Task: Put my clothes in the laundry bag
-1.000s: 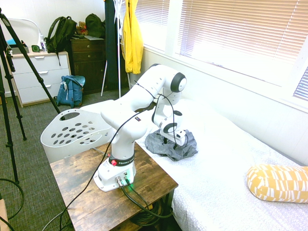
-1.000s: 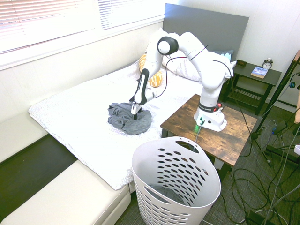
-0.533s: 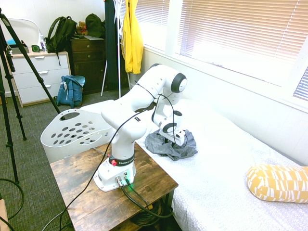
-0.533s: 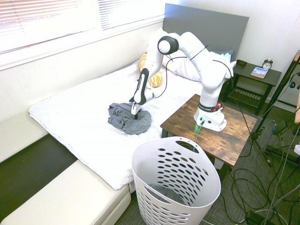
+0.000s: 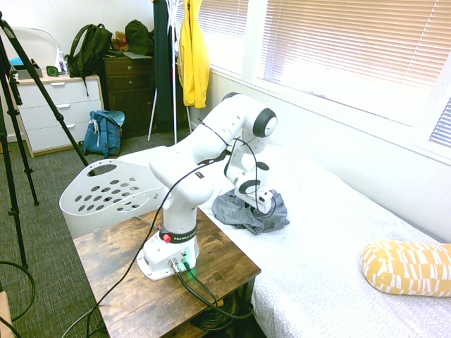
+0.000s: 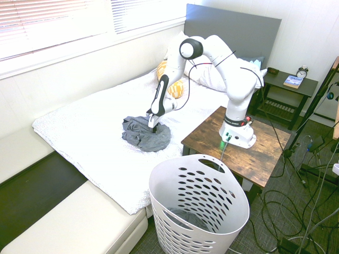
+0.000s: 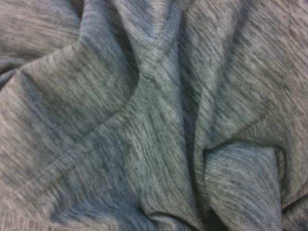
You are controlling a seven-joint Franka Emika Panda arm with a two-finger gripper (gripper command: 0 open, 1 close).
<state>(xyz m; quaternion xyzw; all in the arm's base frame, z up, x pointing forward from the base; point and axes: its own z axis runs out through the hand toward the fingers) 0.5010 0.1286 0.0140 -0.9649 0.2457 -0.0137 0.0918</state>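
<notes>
My claw (image 6: pixel 153 127) had just pinched shut on the clothes (image 6: pixel 145 135) beneath it; lift to the laundry bag (image 6: pixel 198 211) came next.

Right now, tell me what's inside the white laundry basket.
Through the laundry basket's open top, something grey lies at the bottom, too dim to identify. The walls hide the rest. The grey clothes lie on the bed.
</notes>
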